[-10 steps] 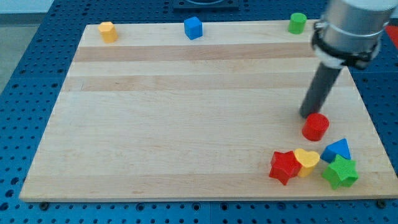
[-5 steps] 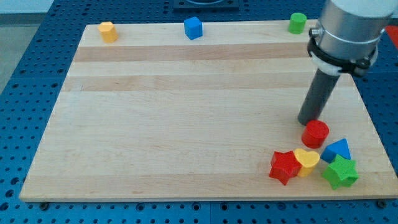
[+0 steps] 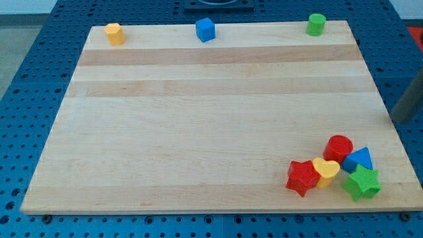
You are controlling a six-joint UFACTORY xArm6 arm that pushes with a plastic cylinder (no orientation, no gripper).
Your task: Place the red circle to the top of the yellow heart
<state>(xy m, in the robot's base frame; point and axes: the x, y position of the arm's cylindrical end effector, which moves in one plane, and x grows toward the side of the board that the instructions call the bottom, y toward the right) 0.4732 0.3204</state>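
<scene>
Touching the yellow heart's [image 3: 326, 170] upper right, the red circle [image 3: 338, 147] crowds the blue triangle — my tip [image 3: 399, 121] off-board.

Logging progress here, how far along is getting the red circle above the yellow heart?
Nearly done: the red circle block sits just above and slightly right of the yellow heart block, beside the blue triangle block. Nothing is in hand; the dark rod is at the right edge, my tip in view. Left: perhaps a small leftward nudge.

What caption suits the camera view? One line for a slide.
Red circle sits just above the yellow heart among the clustered blocks; my tip stands off the board's right edge.
</scene>
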